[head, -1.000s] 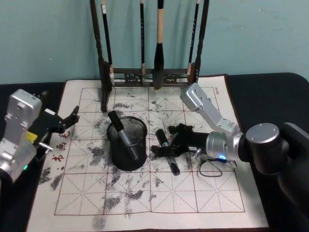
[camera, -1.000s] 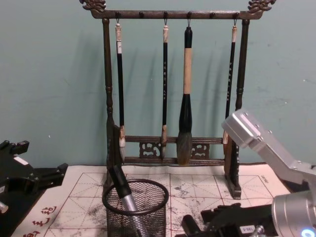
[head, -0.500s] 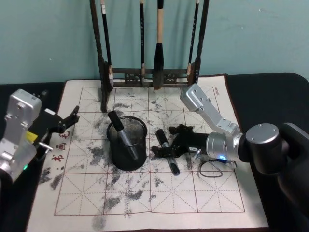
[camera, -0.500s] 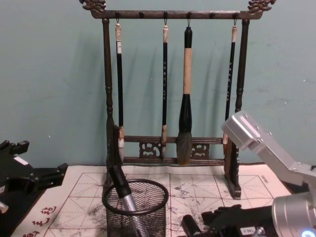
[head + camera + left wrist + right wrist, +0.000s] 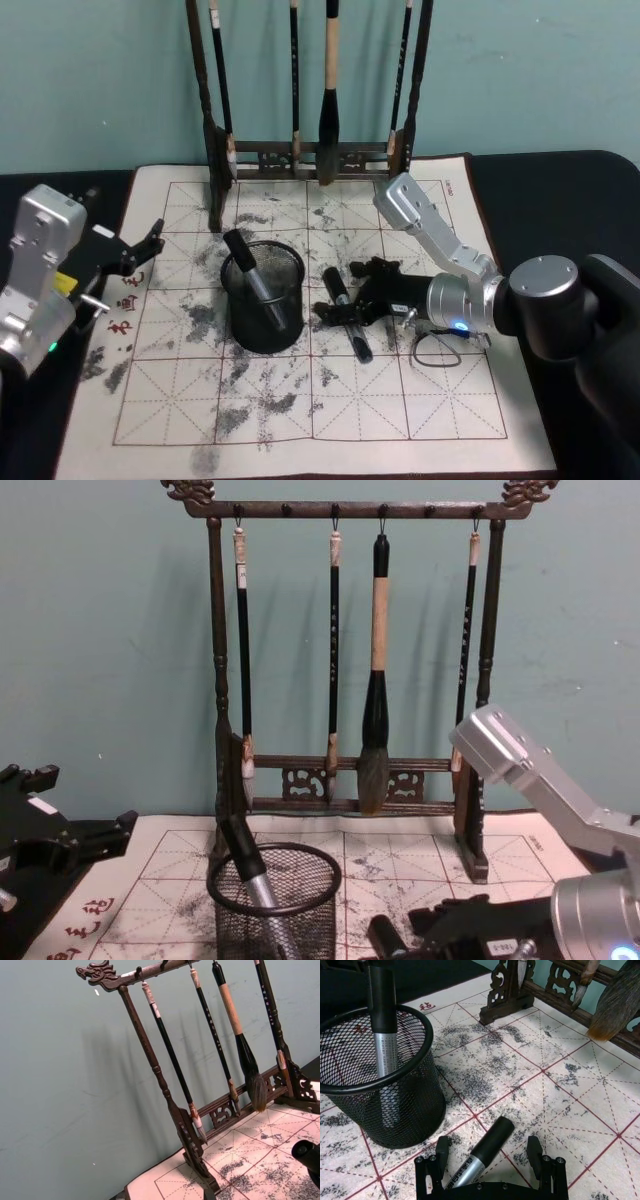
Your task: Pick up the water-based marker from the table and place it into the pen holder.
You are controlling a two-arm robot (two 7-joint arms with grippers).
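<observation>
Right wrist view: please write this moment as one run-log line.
right end effector: open, astride marker on table | pen holder: holds another marker | left end effector: parked

Illegible red characters [image 5: 127, 303] on mat [image 5: 400, 400]

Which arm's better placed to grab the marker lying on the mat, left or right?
Right. The right gripper is low over the mat, open, its fingers either side of the marker, next to the pen holder. The left gripper sits at the mat's left edge, beyond the holder.
</observation>
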